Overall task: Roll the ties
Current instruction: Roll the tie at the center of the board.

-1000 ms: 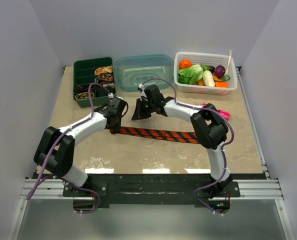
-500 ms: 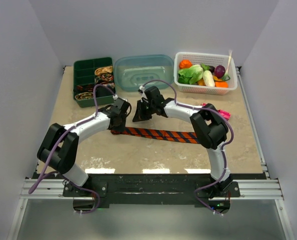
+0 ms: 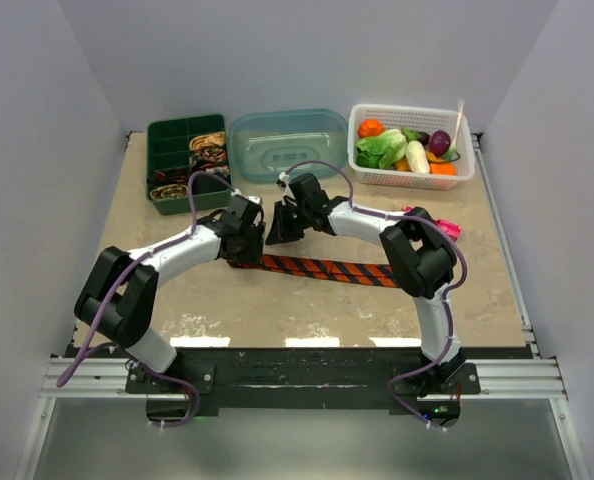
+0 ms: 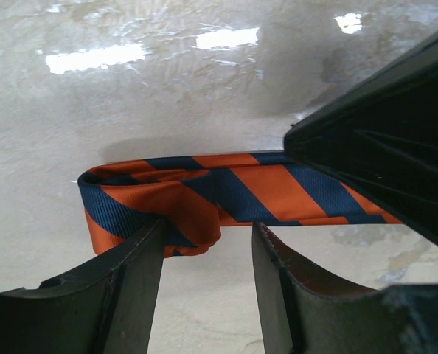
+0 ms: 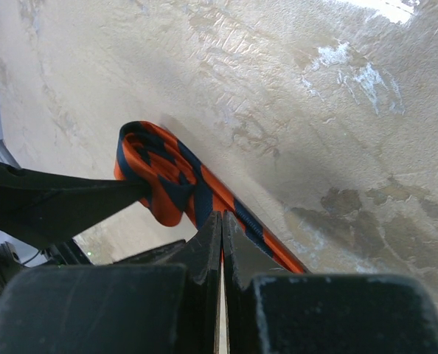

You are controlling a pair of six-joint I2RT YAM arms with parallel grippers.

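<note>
Just ahead of left pincer, folded end of orange tie.

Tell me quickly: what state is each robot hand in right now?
Left hand: open, folded end of the orange striped tie partly between its fingers.
Right hand: closed, tips at the tie, nothing visibly gripped.

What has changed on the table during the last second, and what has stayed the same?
The left gripper moved right along the orange tie, toward the right gripper, carrying the tie's end over into a loose fold, and its jaws opened, letting the fold go. The right gripper stayed shut at the tie; the rest of the tie stayed flat.
</note>
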